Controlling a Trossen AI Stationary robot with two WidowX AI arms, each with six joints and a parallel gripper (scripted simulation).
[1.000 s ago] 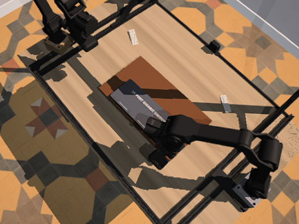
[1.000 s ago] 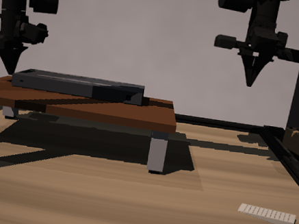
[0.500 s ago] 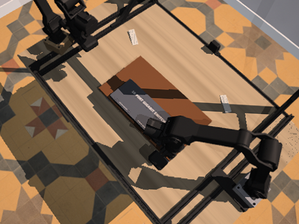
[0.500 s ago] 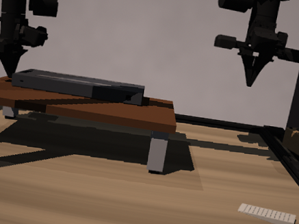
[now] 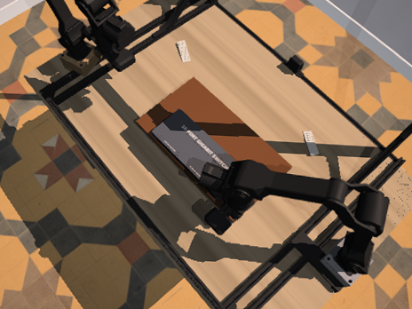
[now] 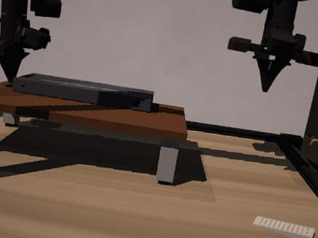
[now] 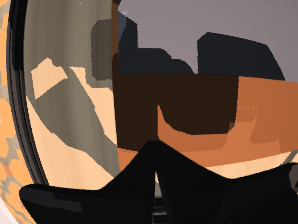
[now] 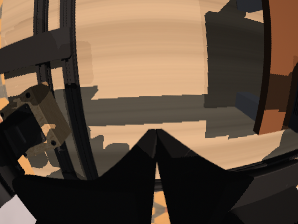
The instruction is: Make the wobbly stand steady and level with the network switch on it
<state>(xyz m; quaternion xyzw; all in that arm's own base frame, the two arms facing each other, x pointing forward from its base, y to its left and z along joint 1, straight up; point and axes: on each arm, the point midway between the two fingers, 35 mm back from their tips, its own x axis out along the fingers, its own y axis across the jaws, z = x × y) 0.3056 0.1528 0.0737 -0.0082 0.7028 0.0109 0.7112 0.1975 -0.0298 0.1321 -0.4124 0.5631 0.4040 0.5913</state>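
Lying off the stand [image 5: 252, 148] [image 6: 123, 121] [image 7: 270, 100] [image 8: 282, 45], two wedges [image 5: 183, 51] [image 5: 311, 143] [image 6: 283, 229], closed left fingers [image 6: 9, 66] near network switch [image 5: 185, 140] [image 6: 74, 94] [image 7: 165, 30]

Patterned tile floor [image 5: 8, 218] [image 7: 3, 107], orange, grey and reddish. Plain wall [image 5: 391, 38] [image 6: 150, 36], pale skirting [image 5: 14, 10]. Black rail frame [image 5: 257, 37] [image 6: 232, 130] [image 7: 17, 90] [image 8: 72, 100], edging the tabletop [image 5: 255, 80] [image 6: 77, 208] [image 7: 50, 125] [image 8: 140, 50].
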